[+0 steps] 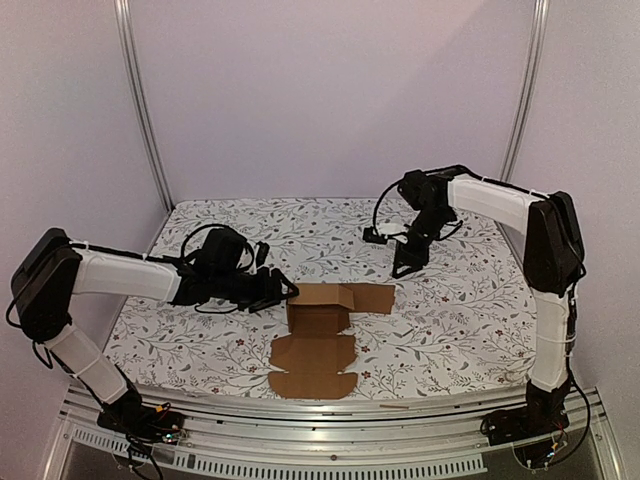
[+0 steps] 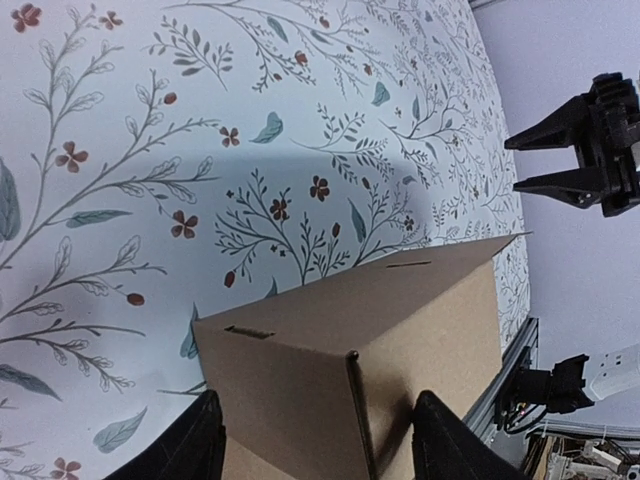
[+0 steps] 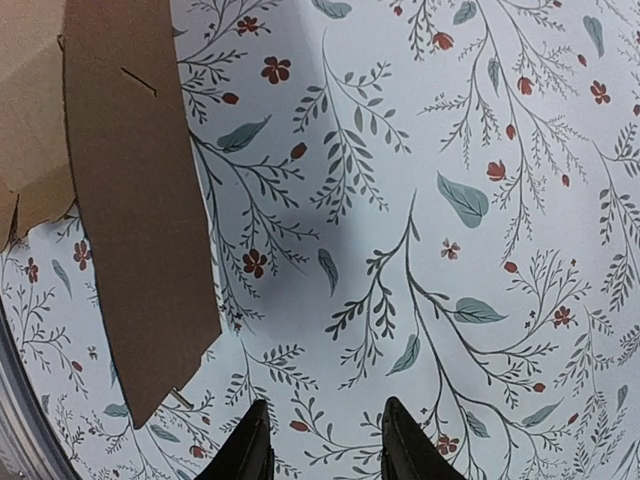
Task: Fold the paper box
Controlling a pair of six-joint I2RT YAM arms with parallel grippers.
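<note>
Left gripper (image 2: 320,440): jaws wide, straddling a raised wall of the plain brown die-cut cardboard paper box (image 2: 400,300); firm hold not evident. Right gripper (image 3: 322,440): part open, empty, box ahead-left. Your risk: an uneven squeeze buckles the wall and the sheet slides.

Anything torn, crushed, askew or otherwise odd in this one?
Nothing stands out. The paper box lies half folded near the front edge of the table, with one wall raised and its flaps spread flat. No tear or crushing shows in the cardboard.
</note>
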